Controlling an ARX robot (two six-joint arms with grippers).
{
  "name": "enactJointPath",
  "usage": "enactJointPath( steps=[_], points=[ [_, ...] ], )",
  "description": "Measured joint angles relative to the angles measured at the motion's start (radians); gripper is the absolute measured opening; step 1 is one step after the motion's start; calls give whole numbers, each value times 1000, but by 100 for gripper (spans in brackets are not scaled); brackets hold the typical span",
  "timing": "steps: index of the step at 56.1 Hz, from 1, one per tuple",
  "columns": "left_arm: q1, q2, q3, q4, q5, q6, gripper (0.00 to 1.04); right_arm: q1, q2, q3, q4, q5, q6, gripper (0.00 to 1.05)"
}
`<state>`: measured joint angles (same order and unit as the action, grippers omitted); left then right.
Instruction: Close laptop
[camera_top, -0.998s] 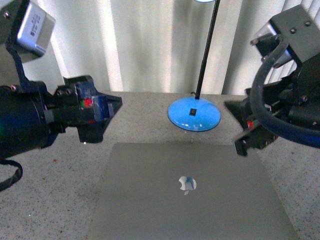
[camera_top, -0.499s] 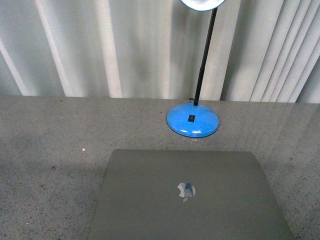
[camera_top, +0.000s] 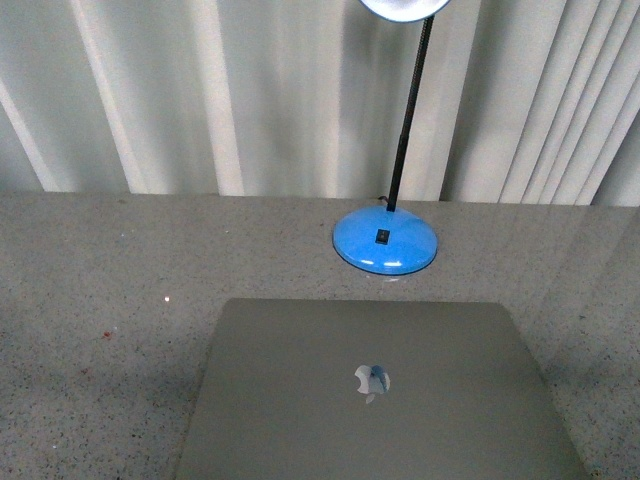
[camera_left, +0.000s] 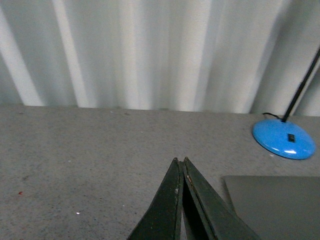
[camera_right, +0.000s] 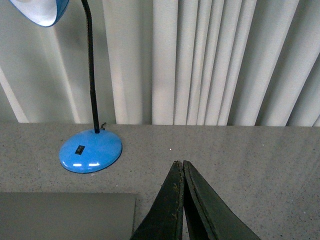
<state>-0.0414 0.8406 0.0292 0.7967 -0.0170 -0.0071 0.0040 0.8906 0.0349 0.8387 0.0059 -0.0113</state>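
- Both my arms filled the front view a second ago, flanking the laptop (camera_top: 380, 395); half a second ago they were already out of that view, and they are out of it now.
- The laptop lies flat on the speckled grey table (camera_top: 100, 280), lid down, just in front of the blue lamp base (camera_top: 385, 243). I judge the closing done and my arms retracted.
- My left gripper (camera_left: 180, 162) has its jaws pressed together, holding nothing; my right gripper (camera_right: 180, 165) is the same, empty and fully closed.
- The only mark is the apple logo (camera_top: 371, 380) on the lid. I can read no writing anywhere; the lamp base shows only a small dark switch.
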Motion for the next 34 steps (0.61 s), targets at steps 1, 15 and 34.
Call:
enactJointPath(
  steps=[1, 15, 34],
  points=[
    [6, -8, 0, -8, 4, 0, 4, -1, -9, -2, -7, 0, 0, 3],
    [39, -192, -1, -164, 14, 0, 4, -2, -196, -25, -167, -5, 0, 3],
    [39, -396, -2, -351, 14, 0, 4, -2, -410, -29, -362, -5, 0, 3]
  ],
)
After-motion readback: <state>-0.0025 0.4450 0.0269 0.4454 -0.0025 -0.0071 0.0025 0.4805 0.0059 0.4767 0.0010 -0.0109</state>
